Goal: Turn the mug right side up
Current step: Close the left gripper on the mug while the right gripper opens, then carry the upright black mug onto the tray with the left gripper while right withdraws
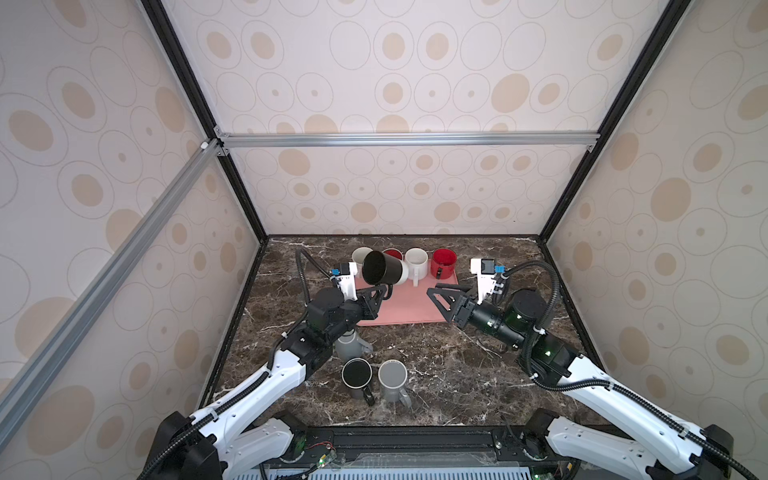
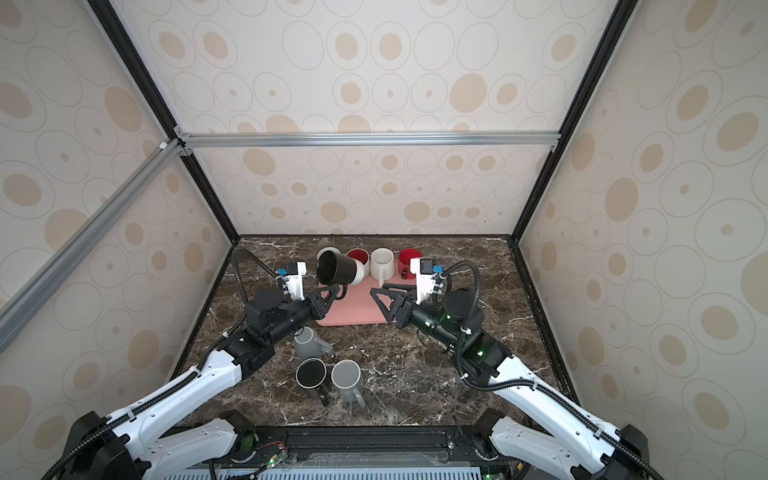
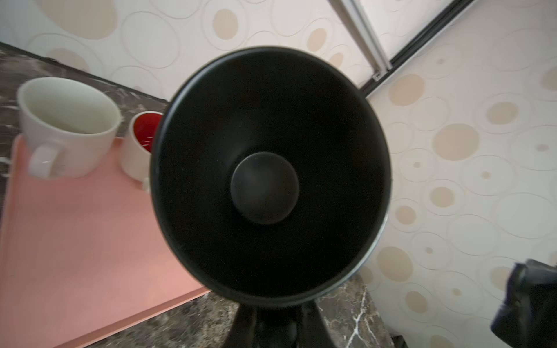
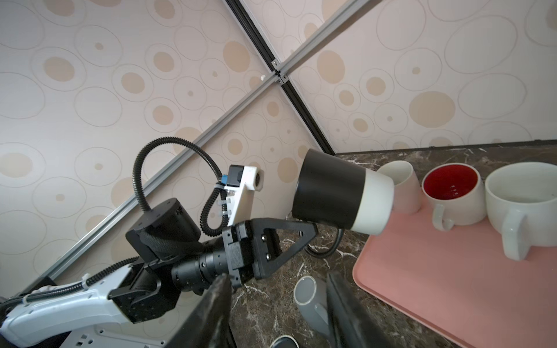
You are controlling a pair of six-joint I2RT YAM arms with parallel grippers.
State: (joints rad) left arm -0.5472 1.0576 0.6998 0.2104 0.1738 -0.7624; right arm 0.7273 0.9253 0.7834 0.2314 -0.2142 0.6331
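The dark, stone-look surface carries a flat pink tray. The tray lies under and between the left gripper and the right gripper. Behind the left gripper, toward the robot, a gray mug stands upside down. Further back stand a mug with a black inside and a second gray mug, side by side.
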